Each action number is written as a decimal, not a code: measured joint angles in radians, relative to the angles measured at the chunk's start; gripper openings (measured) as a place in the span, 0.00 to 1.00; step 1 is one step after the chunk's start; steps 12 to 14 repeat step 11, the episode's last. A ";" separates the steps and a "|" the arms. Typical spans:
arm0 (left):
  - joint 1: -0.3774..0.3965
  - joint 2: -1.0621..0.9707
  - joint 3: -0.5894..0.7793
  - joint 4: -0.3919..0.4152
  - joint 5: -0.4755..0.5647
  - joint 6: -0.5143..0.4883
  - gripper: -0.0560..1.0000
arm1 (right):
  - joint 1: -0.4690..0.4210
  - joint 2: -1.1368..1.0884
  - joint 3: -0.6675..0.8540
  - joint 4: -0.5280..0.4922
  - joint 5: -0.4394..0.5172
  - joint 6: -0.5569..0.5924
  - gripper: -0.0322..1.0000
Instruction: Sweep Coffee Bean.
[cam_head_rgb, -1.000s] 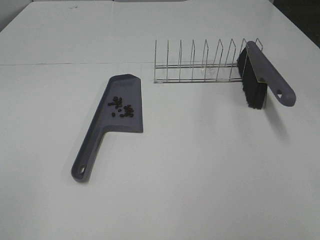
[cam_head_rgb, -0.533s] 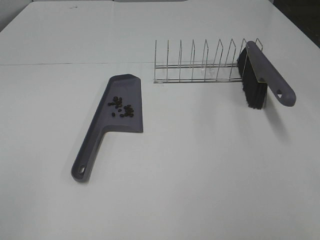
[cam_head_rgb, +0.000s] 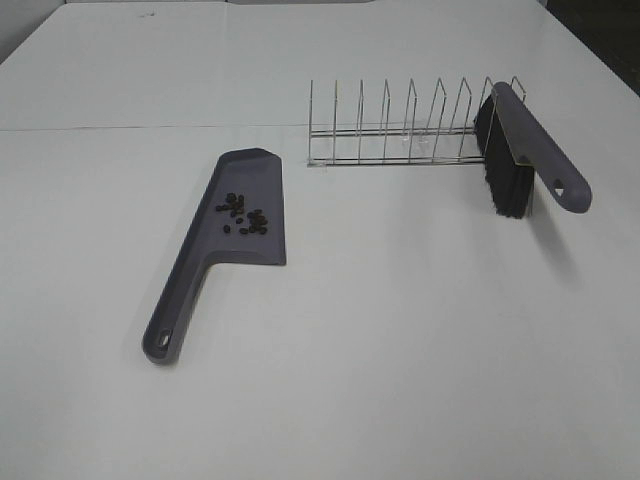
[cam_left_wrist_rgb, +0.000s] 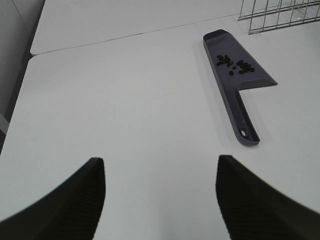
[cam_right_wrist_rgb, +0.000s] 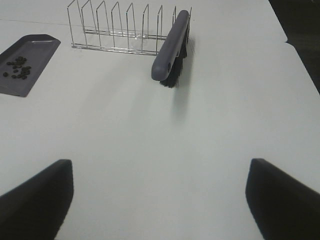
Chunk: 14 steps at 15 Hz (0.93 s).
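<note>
Far ahead of the partly open, empty left claw (cam_left_wrist_rgb: 160, 200), coffee beans (cam_left_wrist_rgb: 233, 64) lie on the dustpan (cam_left_wrist_rgb: 235, 90); the right claw (cam_right_wrist_rgb: 160, 200) is likewise open and empty.

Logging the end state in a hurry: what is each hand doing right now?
Left hand: open, holding nothing, above bare table short of the dustpan.
Right hand: open, holding nothing, short of the brush.
</note>
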 joint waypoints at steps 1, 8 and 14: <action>0.000 0.000 0.000 0.000 0.000 0.000 0.61 | 0.000 0.000 0.000 0.000 0.000 0.000 0.80; 0.000 0.000 0.000 0.000 0.000 0.000 0.61 | 0.000 0.000 0.000 0.000 0.000 0.000 0.80; 0.000 0.000 0.000 0.000 0.000 0.000 0.61 | 0.000 0.000 0.000 0.000 0.000 0.000 0.80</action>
